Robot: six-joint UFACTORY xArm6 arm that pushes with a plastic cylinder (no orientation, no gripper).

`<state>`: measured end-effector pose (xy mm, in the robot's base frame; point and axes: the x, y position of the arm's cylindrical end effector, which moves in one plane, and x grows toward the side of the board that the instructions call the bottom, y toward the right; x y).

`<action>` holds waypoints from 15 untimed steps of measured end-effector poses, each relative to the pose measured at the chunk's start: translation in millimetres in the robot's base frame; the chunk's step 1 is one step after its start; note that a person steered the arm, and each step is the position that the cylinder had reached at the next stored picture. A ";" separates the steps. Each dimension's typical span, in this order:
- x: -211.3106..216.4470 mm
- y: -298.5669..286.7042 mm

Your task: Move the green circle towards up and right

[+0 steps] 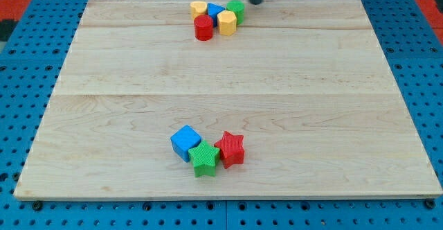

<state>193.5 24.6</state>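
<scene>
Two clusters sit on the table (pixel 311 119). Camera view: top cluster holds the green circle (pixel 236 10), yellow heart (pixel 199 9), a blue block (pixel 215 12), red cylinder (pixel 203 28) and a yellow block (pixel 227 23), all touching or nearly. Bottom cluster: blue cube (pixel 185 143), green star (pixel 204 158), red star (pixel 230 149). My tip (pixel 256 1) stands just right of the green circle, slightly above. No claw on this rig, only a rod, so no grip state to tell. Step, by my judgement: approach. Next move calls for circling to the circle's lower left, then pushing up-right; little room remains before the edge.
</scene>
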 end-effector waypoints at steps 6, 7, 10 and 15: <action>148.0 -21.6; 159.7 27.0; 88.1 77.5; 40.9 13.7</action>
<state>234.3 38.4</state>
